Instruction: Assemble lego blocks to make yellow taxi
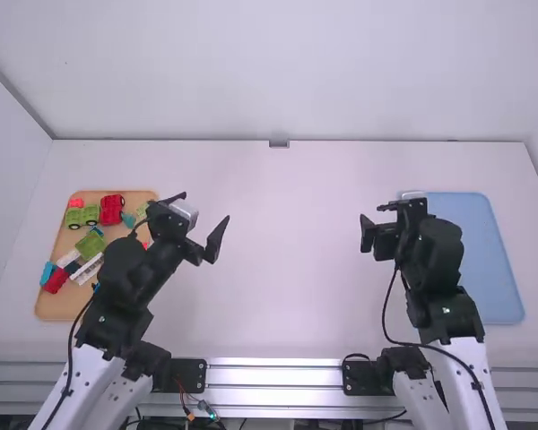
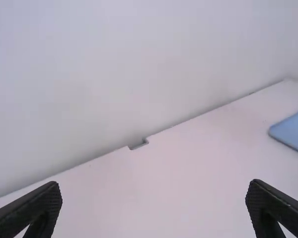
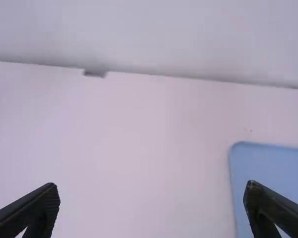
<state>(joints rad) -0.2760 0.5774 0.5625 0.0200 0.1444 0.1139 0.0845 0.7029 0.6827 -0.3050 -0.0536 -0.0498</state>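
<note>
On the tan tray: we see the lego blocks in a loose group, at the left of the table.
Green pieces: we find one near the tray's far end and another nearer us.
Red pieces: we see one beside the far green piece, and one toward the tray's outer side, by a blue piece.
White piece: we make out a long one lying aslant, partly behind the left arm.
Left gripper: we have it raised over the table, just inward of the tan tray; its fingers are spread wide, with nothing between them.
Right gripper: we see it above the table, near the inner side of the blue tray; its fingers stand well apart too, and hold nothing.
Blue tray: we see it flat at the right of the table, well away from the blocks.
Far edge: we note a small grey fitting at its middle, against the wall.
</note>
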